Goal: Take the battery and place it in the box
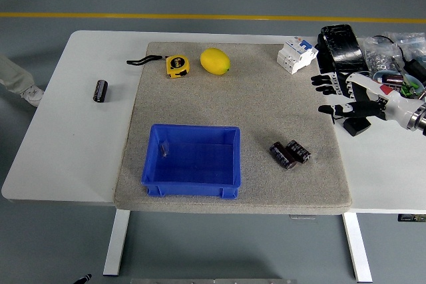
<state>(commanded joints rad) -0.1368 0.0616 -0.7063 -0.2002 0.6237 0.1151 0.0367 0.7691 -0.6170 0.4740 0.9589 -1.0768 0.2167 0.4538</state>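
The right hand (346, 101) hangs over the right side of the counter (80, 138) with its black fingers spread wide and nothing in them, probably getting ready to reach. Two small dark round batteries (290, 153) lie side by side on the rough gray mat (266, 98), near the counter's front edge and just right of the blue plastic box (193, 159). The box sits open with one small object inside, so a battery can drop in, and one more battery (100, 90) lies alone by the left edge.
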